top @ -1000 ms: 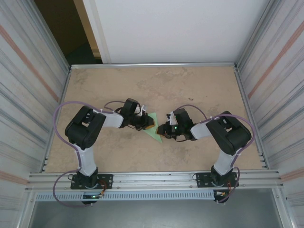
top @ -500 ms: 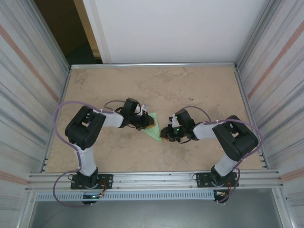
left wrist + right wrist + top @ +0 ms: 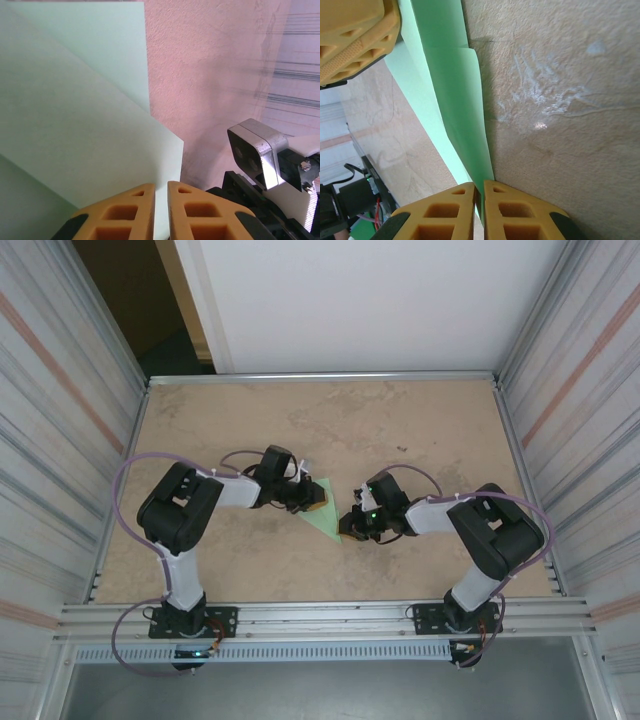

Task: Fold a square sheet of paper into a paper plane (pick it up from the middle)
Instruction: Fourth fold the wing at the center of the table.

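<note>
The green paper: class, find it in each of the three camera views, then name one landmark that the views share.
Top external: green paper near the middle of the tan table.
Left wrist: green paper fills the left half, reaching the left pincer at the bottom.
Right wrist: green paper is a strip from top left into the right pincer.
Shared landmark: the tan table.

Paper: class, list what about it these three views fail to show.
- Top view: the paper is too small to count its folds.
- Left wrist: it is cut off by the top and left edges; the left tool hides its near edge.
- Right wrist: the right tool hides its tip; its upper part leaves the frame.
</note>
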You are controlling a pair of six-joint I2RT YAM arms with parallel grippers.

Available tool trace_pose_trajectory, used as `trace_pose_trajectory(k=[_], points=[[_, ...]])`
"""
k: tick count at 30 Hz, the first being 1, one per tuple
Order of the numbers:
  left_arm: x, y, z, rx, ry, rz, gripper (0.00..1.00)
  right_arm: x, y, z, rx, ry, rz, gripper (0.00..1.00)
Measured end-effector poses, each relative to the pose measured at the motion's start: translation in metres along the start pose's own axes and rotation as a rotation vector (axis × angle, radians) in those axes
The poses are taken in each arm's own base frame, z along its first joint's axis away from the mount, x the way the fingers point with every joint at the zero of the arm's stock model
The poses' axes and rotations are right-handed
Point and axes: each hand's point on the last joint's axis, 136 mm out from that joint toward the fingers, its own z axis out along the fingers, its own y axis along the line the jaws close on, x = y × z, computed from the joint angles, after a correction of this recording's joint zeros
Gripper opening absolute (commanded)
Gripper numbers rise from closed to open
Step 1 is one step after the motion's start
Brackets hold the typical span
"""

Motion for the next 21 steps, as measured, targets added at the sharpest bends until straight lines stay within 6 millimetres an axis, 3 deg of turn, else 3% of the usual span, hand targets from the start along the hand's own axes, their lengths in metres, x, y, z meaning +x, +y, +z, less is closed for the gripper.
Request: trace_pose_trajectory(k=[21], points=[[0.0022,0.0077,0.0043,-0.031,0.031,-0.021,0.16,-0.0007,-0.0014,0.0022,0.021,0.019,0.017,0.09]])
